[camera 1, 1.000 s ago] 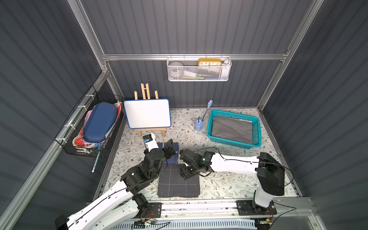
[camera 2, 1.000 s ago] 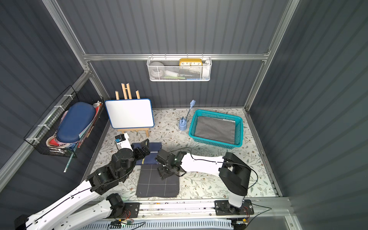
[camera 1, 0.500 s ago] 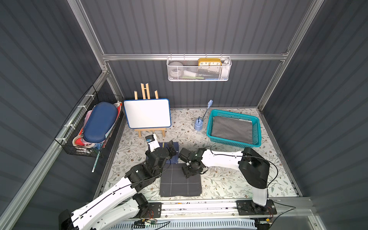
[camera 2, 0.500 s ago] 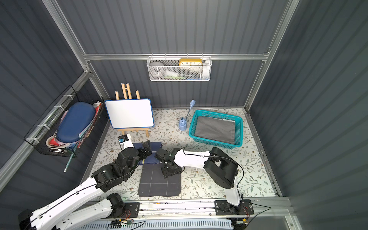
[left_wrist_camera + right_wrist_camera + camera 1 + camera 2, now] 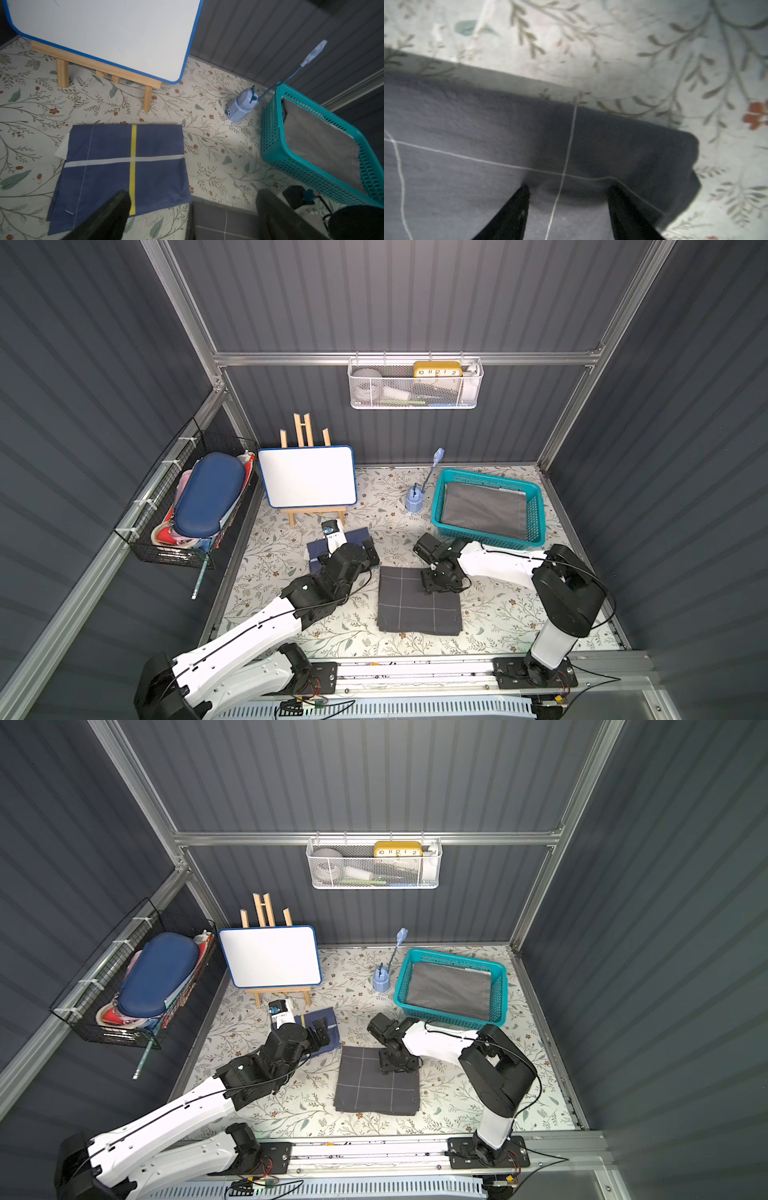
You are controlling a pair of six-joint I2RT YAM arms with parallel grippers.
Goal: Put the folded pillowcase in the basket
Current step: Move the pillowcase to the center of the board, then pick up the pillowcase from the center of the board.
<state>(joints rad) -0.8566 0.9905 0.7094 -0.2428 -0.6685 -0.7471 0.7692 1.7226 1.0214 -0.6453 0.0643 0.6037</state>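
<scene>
The folded pillowcase (image 5: 415,608), dark grey with thin white lines, lies flat on the bench (image 5: 511,614), in front of the basket (image 5: 490,539) and apart from it, a little toward the left arm's side. The right gripper (image 5: 568,188) stands on the pillowcase corner that is closest to the basket. Its jaws are apart and the tips press into the cloth, so I judge it open and not yet gripping. The first risk is that, when it closes, it pinches only the upper layers. Then the lower layers would stay on the bench and the fold would open during the lift. A grip at one corner also means the rest of the cloth will hang down. This hanging part could drag on the bench or catch on the front rim of the basket, and the basket looks light enough to slide or tip. A grey cloth (image 5: 482,510) already lies inside the basket, so the pillowcase may land partly over the rim if it is released too early. The left gripper (image 5: 193,207) is wide open and holds nothing. It hovers above the edge of a navy cloth (image 5: 124,166), which lies farther from the basket than the pillowcase, and it could disturb either cloth if it goes down.
</scene>
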